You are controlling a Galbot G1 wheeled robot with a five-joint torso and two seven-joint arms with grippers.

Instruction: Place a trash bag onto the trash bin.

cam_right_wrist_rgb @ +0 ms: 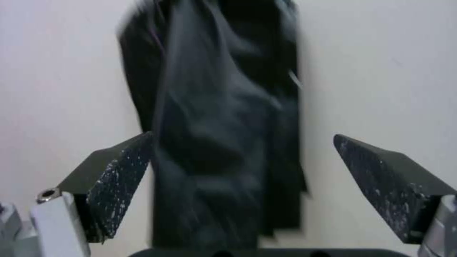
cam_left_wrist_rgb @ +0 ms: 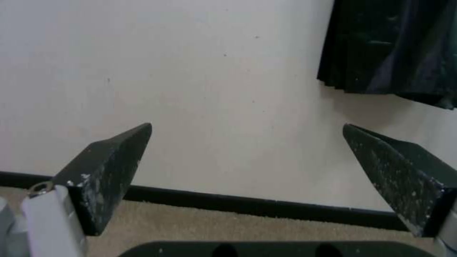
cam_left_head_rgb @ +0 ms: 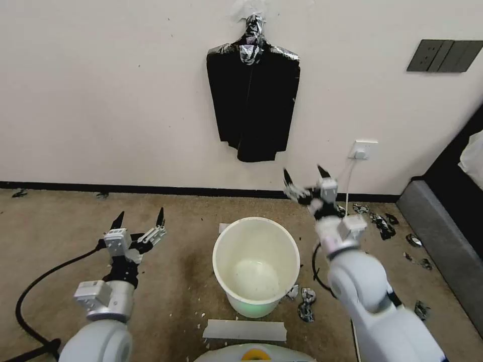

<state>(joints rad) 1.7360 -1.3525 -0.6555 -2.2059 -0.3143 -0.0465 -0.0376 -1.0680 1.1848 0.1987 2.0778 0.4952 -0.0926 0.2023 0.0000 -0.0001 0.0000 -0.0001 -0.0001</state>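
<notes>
While the trash bin (cam_left_head_rgb: 256, 265) stands at lower centre on carpet, bundle of black bags (cam_left_head_rgb: 253, 103) hangs upper centre on wall. Right gripper (cam_left_head_rgb: 305, 180) & left gripper (cam_left_head_rgb: 139, 217) both wide, holding nothing. Black scraps (cam_left_head_rgb: 306, 303) beside bin; no readable writing.

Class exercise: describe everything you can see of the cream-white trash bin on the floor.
The trash bin is a round, cream-white, plastic-looking bucket that tapers to a narrower base, with a smooth rolled rim and no handle. It stands upright on the tan carpet, open, unlined, with tiny specks inside. Neither gripper touches it. Black plastic scraps lie by its base.
</notes>
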